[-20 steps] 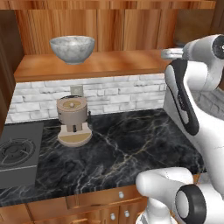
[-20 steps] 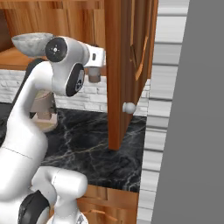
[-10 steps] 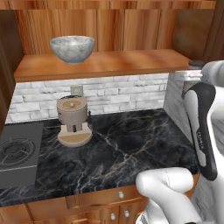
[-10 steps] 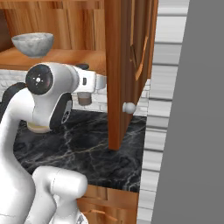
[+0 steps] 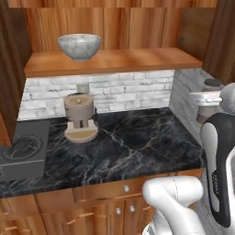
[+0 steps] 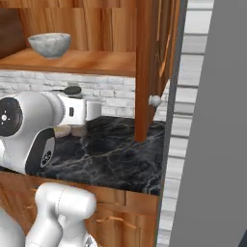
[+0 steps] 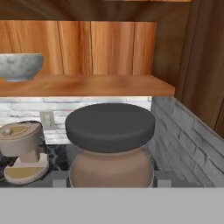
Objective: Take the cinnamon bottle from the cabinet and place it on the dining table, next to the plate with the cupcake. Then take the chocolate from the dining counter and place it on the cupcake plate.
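**Bottle pinched in tool, off the shelf**

The tool [image 7: 109,183] is pinching the cinnamon bottle [image 7: 110,146] upright, long axis vertical, black cap up. The bottle is hanging at the right end of the counter [image 5: 133,147], below the cabinet [image 5: 114,62] shelf. The dining table is lying outside these views, so carrying comes next.

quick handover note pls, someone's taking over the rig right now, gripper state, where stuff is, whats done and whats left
Gripper: shut on the cinnamon bottle, a fingertip showing each side of its brown body.
Cinnamon bottle: out of the cabinet, held above the right end of the black worktop. Grey bowl sits on the cabinet shelf.
Done: bottle taken from the cabinet.
Left: carry it to the dining table, set it beside the cupcake plate, then put the chocolate on that plate.
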